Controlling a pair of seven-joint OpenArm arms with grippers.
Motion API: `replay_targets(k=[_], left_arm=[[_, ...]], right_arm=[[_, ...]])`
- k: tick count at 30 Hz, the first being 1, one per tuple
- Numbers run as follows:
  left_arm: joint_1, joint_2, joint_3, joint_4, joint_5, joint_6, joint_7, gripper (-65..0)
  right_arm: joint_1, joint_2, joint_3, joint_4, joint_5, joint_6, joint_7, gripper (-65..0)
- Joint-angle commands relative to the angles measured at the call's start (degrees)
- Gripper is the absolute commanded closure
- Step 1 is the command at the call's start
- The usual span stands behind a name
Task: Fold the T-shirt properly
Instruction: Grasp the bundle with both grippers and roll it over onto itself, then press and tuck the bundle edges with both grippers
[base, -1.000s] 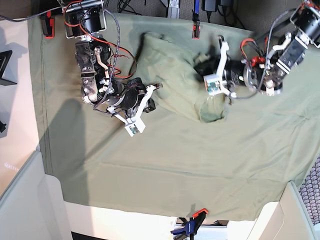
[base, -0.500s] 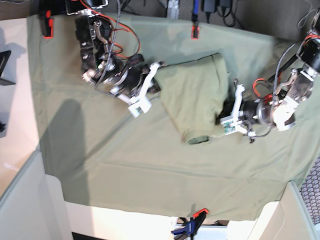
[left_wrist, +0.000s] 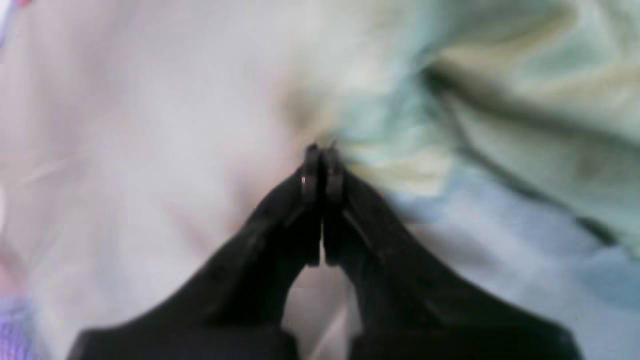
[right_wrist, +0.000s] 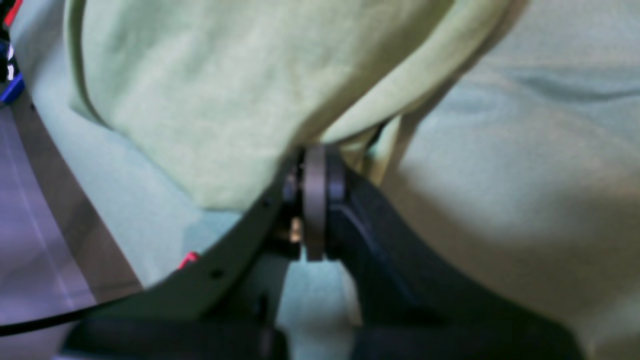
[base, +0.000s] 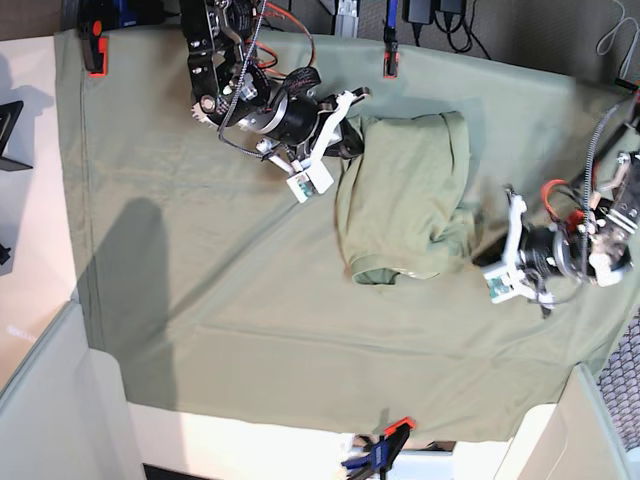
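Here's the T-shirt (base: 405, 195), lying in a folded bundle between the two sets of jaws, on the cloth-covered table (base: 200, 300). The right gripper (base: 352, 140) sits at the bundle's upper corner, and up close its jaws are pressed together with a fold of shirt fabric (right_wrist: 210, 100) pinched right at the tips; the rolled edge of the shirt curls away just past them. Over on the other side, the left gripper (base: 497, 245) is near the shirt's lower corner. Its jaws are squeezed tight, tips meeting, and the wrist view is badly blurred, but bunched, wrinkled fabric (left_wrist: 500, 100) gathers right where the tips (left_wrist: 320, 165) close, so it looks to be gripping cloth there. From above I cannot tell whether that is shirt or tablecloth (base: 300, 340). The ribbed neckline (base: 385, 274) lies at the bundle's near edge, away from both sets of jaws. An orange clamp (base: 392, 62) holds the tablecloth at the far edge of the table.
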Motion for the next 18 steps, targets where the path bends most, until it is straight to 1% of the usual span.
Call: replay_targets(k=[1,4,6,8,11,13,15,18], left_arm=[[-1.27,-1.81,-1.49,1.55,-1.90,0.34,-0.90,0.0],[-1.16,-4.31,-3.74,3.02,-8.04,0.34,1.88,0.0],[-0.74,-5.22,-4.31,4.59,-13.70,0.34,4.96,0.0],[1.09,-5.35,-4.35,8.15,-16.76,0.34,7.89,0.0],[6.60,-5.01,-4.33,16.04,-16.94,0.34,8.50,0.0],[10.29,-4.11,-4.33,20.87,-16.92,0.34,8.50,0.0],[13.46,-2.47,-4.33,23.17,-16.57,0.34,8.48,0.0],[16.94,0.98,-4.33,22.77,-13.18,0.34,8.41,0.0]], right_arm=[[0.74,-0.63,0.04,1.20,1.11,0.66,1.09,0.0],[0.74,-0.59,0.17,2.36,-0.09,0.63,1.09,0.0],[0.74,-0.59,1.05,4.24,-2.60,0.61,1.09,0.0],[0.79,-0.59,3.06,6.08,-4.02,0.61,1.14,0.0],[1.42,-0.59,7.17,6.60,-4.24,0.61,2.54,0.0],[2.54,-0.59,9.57,6.12,-5.14,0.59,3.78,0.0],[3.93,-0.59,11.23,4.98,-5.33,0.59,4.02,0.0],[6.08,-0.61,11.43,1.60,-5.29,0.61,4.48,0.0]])
